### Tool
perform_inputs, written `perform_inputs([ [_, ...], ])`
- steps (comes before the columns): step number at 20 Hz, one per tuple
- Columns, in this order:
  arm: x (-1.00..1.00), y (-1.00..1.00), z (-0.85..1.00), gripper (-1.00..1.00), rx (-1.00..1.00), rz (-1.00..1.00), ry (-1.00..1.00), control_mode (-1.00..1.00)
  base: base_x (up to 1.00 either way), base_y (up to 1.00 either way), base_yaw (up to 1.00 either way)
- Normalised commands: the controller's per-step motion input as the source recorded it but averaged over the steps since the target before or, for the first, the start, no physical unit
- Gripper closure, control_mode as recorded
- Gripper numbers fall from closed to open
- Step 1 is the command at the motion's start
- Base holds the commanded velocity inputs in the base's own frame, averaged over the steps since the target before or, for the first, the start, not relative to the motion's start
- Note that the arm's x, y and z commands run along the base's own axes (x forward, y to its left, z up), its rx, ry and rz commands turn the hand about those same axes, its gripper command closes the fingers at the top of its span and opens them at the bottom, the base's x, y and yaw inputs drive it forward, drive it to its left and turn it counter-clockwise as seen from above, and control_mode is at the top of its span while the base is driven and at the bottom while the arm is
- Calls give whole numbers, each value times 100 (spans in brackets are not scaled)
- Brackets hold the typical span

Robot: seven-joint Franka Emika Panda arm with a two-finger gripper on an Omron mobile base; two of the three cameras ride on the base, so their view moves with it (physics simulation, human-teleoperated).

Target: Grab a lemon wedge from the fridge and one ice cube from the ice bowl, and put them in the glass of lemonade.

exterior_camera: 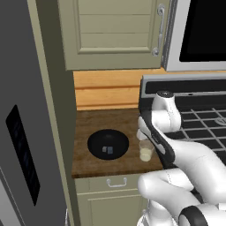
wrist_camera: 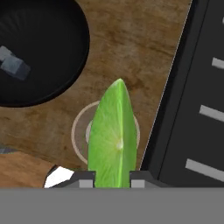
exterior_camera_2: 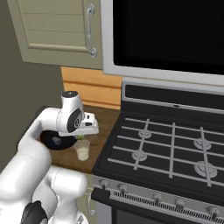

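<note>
My gripper [wrist_camera: 112, 180] is shut on the lemon wedge [wrist_camera: 111, 140], a green-yellow slice that hangs right over the mouth of the glass of lemonade [wrist_camera: 81, 135]. From the right base, the wedge [exterior_camera_2: 81, 137] shows just above the glass [exterior_camera_2: 82, 151], under the gripper [exterior_camera_2: 82, 135]. The glass [exterior_camera: 146, 151] stands on the wooden counter, just right of the ice bowl [exterior_camera: 108, 144], a glossy black bowl with ice cubes [wrist_camera: 13, 65] in it. The grey fridge [exterior_camera: 22, 88] with its black panel is at the far left, its doors shut.
A black gas stove [exterior_camera_2: 166, 148] borders the counter [exterior_camera: 88, 128] right beside the glass. A microwave [exterior_camera: 203, 31] hangs over the stove and a beige cabinet [exterior_camera: 110, 31] over the counter. A drawer with a handle [exterior_camera: 116, 182] sits under the counter.
</note>
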Motion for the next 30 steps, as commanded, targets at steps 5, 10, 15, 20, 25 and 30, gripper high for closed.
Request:
perform_inputs([
  [5,19,0,-11,100,-2,0,7,-100,0,0,0],
  [10,0,0,-59,100,0,0,1,-100,0,0,0],
  [15,5,0,-49,100,8,0,-1,-100,0,0,0],
  [20,9,0,-18,100,15,-2,-6,-100,0,0,0],
  [25,30,0,-5,100,0,0,3,-100,0,0,0],
  [30,13,0,-11,100,0,0,0,-100,0,0,0],
])
